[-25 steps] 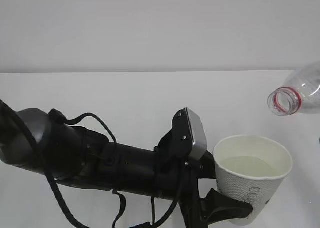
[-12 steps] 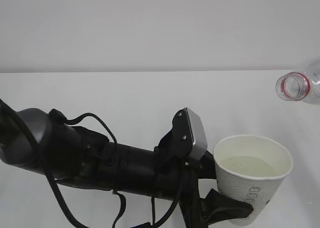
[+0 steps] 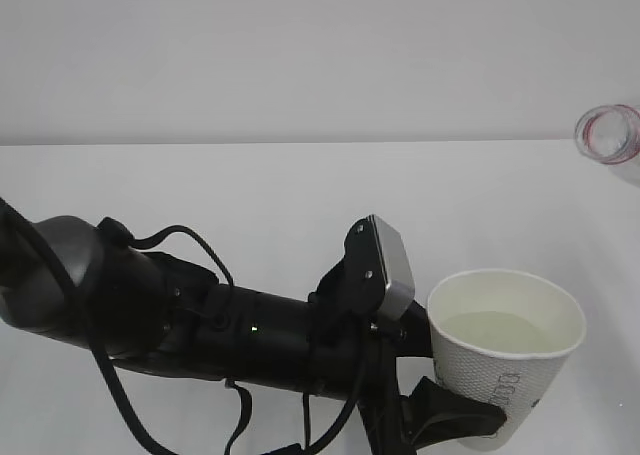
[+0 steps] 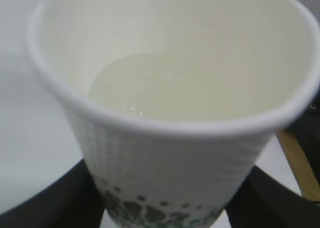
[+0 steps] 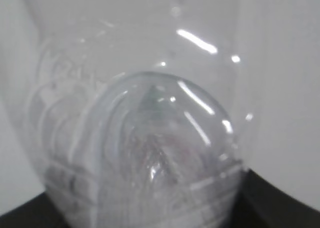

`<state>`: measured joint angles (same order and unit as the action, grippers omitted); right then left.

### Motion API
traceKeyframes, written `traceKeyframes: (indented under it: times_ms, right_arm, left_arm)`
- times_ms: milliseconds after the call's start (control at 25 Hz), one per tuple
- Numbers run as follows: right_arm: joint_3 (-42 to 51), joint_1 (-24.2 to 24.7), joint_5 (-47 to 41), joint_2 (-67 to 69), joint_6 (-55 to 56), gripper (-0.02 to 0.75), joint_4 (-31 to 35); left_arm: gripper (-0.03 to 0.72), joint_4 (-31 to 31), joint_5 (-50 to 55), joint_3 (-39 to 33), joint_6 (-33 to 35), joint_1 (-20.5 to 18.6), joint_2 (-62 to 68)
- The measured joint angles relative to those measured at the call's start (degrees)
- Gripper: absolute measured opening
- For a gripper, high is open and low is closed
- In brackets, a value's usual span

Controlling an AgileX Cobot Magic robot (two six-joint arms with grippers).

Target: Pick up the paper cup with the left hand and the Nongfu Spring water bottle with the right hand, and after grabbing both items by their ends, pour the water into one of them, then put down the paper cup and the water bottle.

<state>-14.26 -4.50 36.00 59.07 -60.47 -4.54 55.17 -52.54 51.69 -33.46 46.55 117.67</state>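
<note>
The left hand point(image 3: 455, 420) has its black fingers point(image 3: 450, 415) clamped around the lower part of the paper cup point(image 3: 505, 350), at the lower right of the exterior view. In the left wrist view the same grip shows as dark finger shapes point(image 4: 55, 200) at the bottom corners of the frame, pressed to either side of the cup point(image 4: 170, 158) near its green-dotted base. The cup stands upright with its mouth open toward the top of the frame, and the water point(image 3: 500, 332) lies inside it as a pale pool; the left wrist view shows that pool point(image 4: 175, 87) well below the rim. Behind the fingers, a grey camera block point(image 3: 388, 265) sits tilted on the wrist, and the bulky black arm with its looping cables runs off toward the lower left of the exterior frame.

The right hand point(image 5: 145, 213) appears only as dark patches at the bottom corners of the right wrist view, closed on the ribbed base of the Nongfu Spring water bottle point(image 5: 140, 153), which fills that frame and looks clear. In the exterior view only the bottle's open mouth with its red neck ring point(image 3: 610, 135) shows, at the upper right edge, above and well apart from the cup. A white table point(image 3: 250, 185) lies beneath, with a pale wall behind.
</note>
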Motion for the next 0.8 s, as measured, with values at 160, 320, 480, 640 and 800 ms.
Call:
traceKeyframes:
  times_ms: [160, 320, 480, 640, 800]
  right_arm:
    - [0.00, 0.00, 0.10, 0.00, 4.10, 0.421, 0.00]
    - [0.00, 0.00, 0.10, 0.00, 8.33, 0.421, 0.67]
    - [0.00, 0.00, 0.10, 0.00, 15.44, 0.421, 1.03]
    - [0.00, 0.00, 0.10, 0.00, 24.10, 0.421, 1.03]
    - [0.00, 0.00, 0.10, 0.00, 31.28, 0.421, 1.03]
  left_arm:
    - [0.492, 0.00, 0.00, 0.00, 0.00, 0.00, 0.00]
    - [0.492, 0.00, 0.00, 0.00, 0.00, 0.00, 0.00]
    - [0.492, 0.00, 0.00, 0.00, 0.00, 0.00, 0.00]
    - [0.492, 0.00, 0.00, 0.00, 0.00, 0.00, 0.00]
    - [0.492, 0.00, 0.00, 0.00, 0.00, 0.00, 0.00]
